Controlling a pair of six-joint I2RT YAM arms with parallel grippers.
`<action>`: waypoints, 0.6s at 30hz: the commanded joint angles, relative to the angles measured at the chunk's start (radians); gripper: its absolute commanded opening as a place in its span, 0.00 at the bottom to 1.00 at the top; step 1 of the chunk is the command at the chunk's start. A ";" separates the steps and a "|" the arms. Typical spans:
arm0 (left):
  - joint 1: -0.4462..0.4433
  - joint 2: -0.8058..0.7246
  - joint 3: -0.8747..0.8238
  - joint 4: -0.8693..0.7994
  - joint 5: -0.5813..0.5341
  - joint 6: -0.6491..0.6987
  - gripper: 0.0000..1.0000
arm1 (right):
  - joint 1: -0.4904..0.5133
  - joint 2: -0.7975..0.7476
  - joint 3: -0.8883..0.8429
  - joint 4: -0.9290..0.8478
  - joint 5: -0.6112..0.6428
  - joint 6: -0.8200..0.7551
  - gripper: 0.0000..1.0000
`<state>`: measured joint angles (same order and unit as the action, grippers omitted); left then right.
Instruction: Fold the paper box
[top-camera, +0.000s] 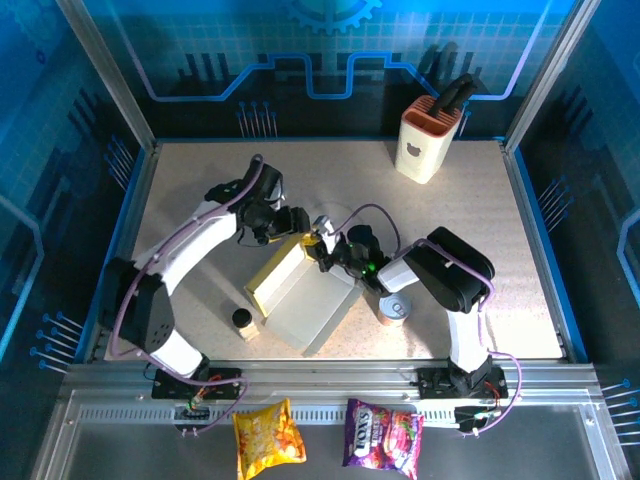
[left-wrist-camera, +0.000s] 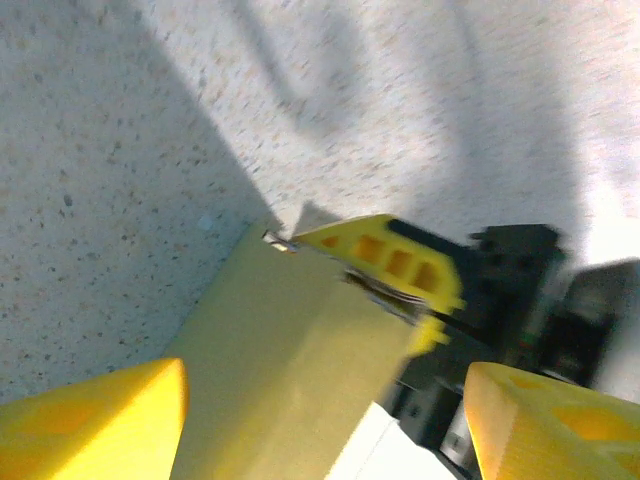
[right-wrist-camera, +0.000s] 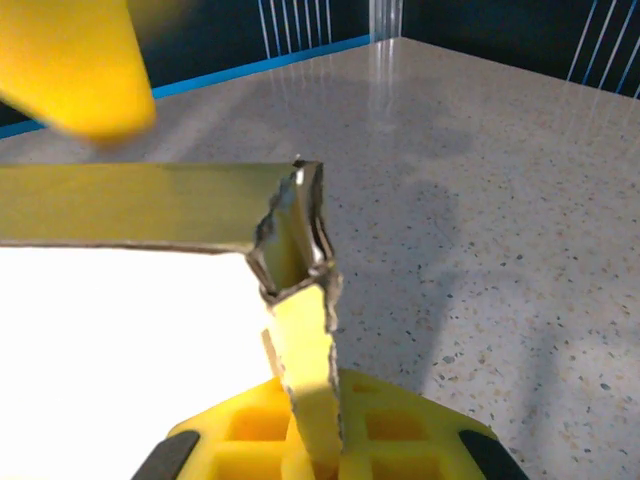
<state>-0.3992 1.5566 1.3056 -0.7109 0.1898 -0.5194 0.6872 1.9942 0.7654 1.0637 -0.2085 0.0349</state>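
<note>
box (top-camera: 305, 300) lies opened out at mid counter (top-camera: 500, 250), grey-white inside up, one yellow wall raised along its left side. its far corner sits between the two hands. from the right wrist the box (right-wrist-camera: 120, 320) shows a bright white inside, a yellow wall on edge and a crumpled corner flap running down into the fingers.

right hand (top-camera: 325, 250) is clamped on that corner flap; in its own view the right hand (right-wrist-camera: 315, 450) pinches the yellow strip at the bottom. from the left wrist the right hand (left-wrist-camera: 395, 255) shows at the box's far edge, touching it.

left hand (top-camera: 295, 225) hovers just beside the same corner, jaws wide, holding nothing. in its own view the left hand (left-wrist-camera: 320, 425) has its yellow fingers (left-wrist-camera: 95, 420) spread to either side above the yellow wall of the box (left-wrist-camera: 290, 360).

can (top-camera: 395, 308) stands just right of the box. small dark-lidded jar (top-camera: 243, 322) stands just left of its near end. knife block (top-camera: 428, 140) stands well apart at the far right. snack bags (top-camera: 268, 435) lie on the near rail by the arm bases.
</note>
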 joint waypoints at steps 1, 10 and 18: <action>0.021 -0.091 -0.040 0.046 -0.016 0.037 0.74 | 0.020 0.023 -0.036 0.026 0.008 -0.037 0.00; 0.048 -0.074 -0.136 0.018 0.078 0.119 0.54 | 0.017 0.046 -0.056 0.089 -0.001 -0.027 0.11; 0.049 -0.023 -0.142 0.025 0.114 0.125 0.48 | 0.015 0.055 -0.092 0.144 -0.005 0.001 0.23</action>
<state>-0.3523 1.5230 1.1728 -0.6754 0.2626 -0.4156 0.6872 2.0262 0.6861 1.1465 -0.2092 0.0265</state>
